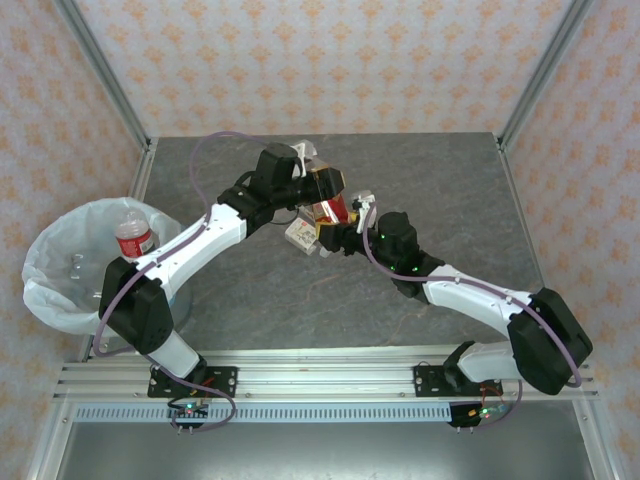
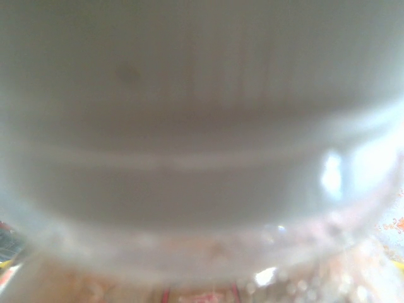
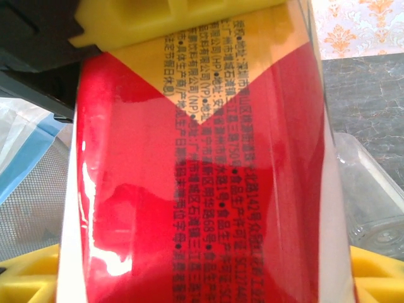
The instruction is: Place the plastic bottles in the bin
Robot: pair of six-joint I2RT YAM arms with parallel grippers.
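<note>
A plastic bottle with a red and orange label (image 1: pixel 333 205) (image 3: pixel 202 177) hangs above the middle of the table between both grippers. My right gripper (image 1: pixel 345 224) is shut on it from the near side, its yellow fingers (image 3: pixel 31 278) flanking the label. My left gripper (image 1: pixel 322 186) grips its far end; one of its yellow fingers (image 3: pixel 177 19) presses on the label. The left wrist view is a blur of a pale cap and clear plastic (image 2: pixel 202 158). Another bottle with a red label (image 1: pixel 133 236) stands inside the bag-lined bin (image 1: pixel 45 290) at the left.
A white-labelled bottle (image 1: pixel 300 237) lies on the dark table just under the grippers. A clear plastic bottle (image 3: pixel 372 202) lies to the right of the held one. Metal posts and patterned walls enclose the table (image 1: pixel 450 190).
</note>
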